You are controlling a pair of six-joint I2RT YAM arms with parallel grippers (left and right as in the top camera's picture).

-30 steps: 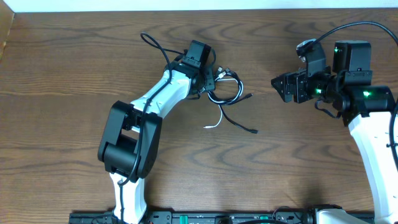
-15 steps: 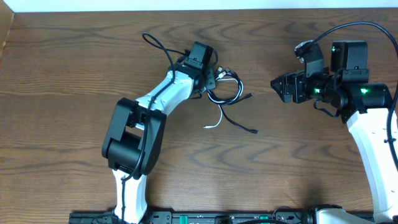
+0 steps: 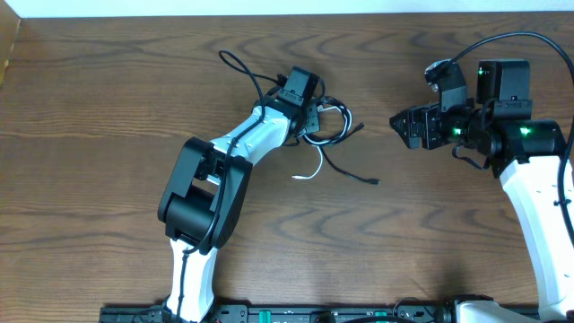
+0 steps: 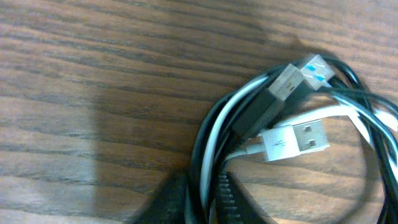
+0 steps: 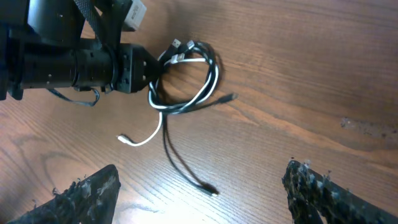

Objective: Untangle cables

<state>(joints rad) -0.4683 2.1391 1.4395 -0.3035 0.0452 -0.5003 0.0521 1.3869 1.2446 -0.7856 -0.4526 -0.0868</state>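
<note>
The cables (image 3: 337, 126) lie as a small coil of black cords and one white cord at the table's middle back. A white tail (image 3: 308, 176) and a black tail (image 3: 359, 174) trail toward the front. My left gripper (image 3: 316, 117) is at the coil's left edge. In the left wrist view its fingers (image 4: 231, 202) are shut on black and white strands of the cables (image 4: 292, 140), with USB plugs lying just beyond. My right gripper (image 3: 395, 119) hangs open to the right of the coil and touches nothing. From the right wrist, the cables (image 5: 210, 78) lie far ahead of its open gripper (image 5: 200, 179).
The left arm's own thick black wire (image 3: 239, 68) loops over the table behind the coil. The table's far edge (image 3: 287, 14) runs along the top. The right arm's body (image 3: 516, 135) fills the right side, with its wire (image 3: 502, 38) arching above.
My left gripper has closed on the coil's strands and shifted a little right, dragging the coil and its tails with it. The right arm has stayed put.
</note>
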